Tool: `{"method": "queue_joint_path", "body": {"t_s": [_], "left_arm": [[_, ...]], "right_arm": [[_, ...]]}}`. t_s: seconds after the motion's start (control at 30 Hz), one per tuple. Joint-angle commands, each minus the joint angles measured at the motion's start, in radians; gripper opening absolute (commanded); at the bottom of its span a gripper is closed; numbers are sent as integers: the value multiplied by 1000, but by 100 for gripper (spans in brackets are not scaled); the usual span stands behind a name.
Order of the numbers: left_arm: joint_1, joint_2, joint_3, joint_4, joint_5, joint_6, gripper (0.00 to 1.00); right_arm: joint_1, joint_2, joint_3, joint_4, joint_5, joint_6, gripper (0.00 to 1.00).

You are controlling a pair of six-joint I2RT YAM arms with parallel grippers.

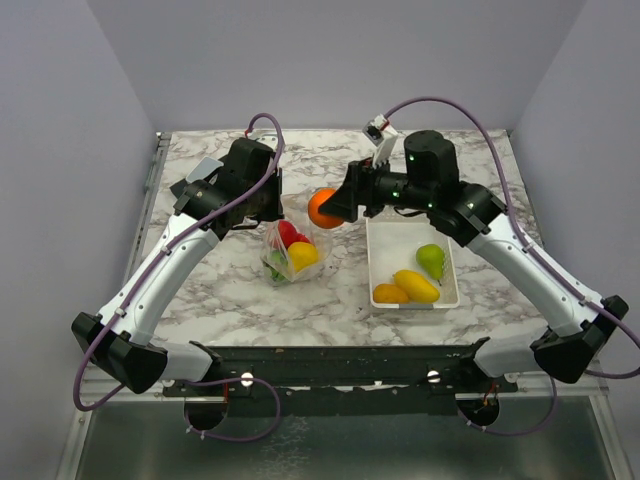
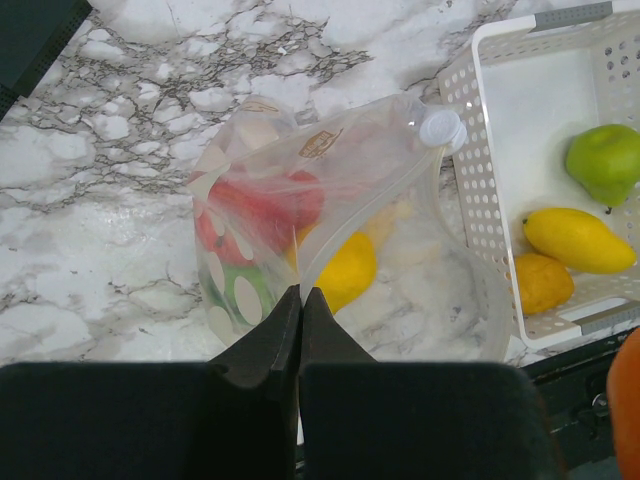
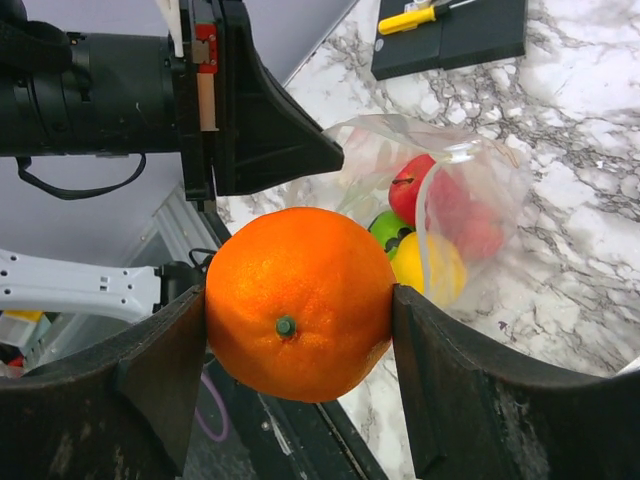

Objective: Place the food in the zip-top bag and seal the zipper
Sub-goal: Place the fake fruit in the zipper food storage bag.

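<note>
1. Top view: the left arm (image 1: 165,265) comes in from the near-left corner, elbow bent, with its wrist tipped down over the zip-top bag (image 1: 290,255). The bag stands on the marble bench (image 1: 200,300), just left of the white tray (image 1: 371,250). The left fingers (image 1: 266,213) grip the bag's upper edge. The right arm (image 1: 520,260) stretches from the near-right corner across the tray, its wrist roughly level and pointing left. The right fingers (image 1: 346,203) hold an orange (image 1: 323,208) off the bench, beside and above the bag's mouth.
2. Left wrist view: both fingers are pressed together on the thin film at the bag's mouth, which gapes open. Red, green and yellow pieces lie inside the bag. In the tray to the right lie a green pear (image 2: 605,160), a yellow mango (image 2: 578,240) and a smaller yellow-orange fruit (image 2: 542,282).
3. Right wrist view: the orange sits clamped between the two spread fingers, stem end toward the camera. The bag is beyond it.
</note>
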Motion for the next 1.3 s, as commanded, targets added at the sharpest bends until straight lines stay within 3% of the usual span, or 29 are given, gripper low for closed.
{"method": "queue_joint_path", "body": {"t_s": [0.0,0.83,1.27], "left_arm": [[0,-13,-5,17,20,-2,0],[0,-4,1,18,21,3,0],[-1,1,0,17,20,4,0]], "right_arm": [[66,50,51,-45,100,-40,40],[247,353,175,-230,464,-69,40],[258,376,169,-261,524,-55,74]]}}
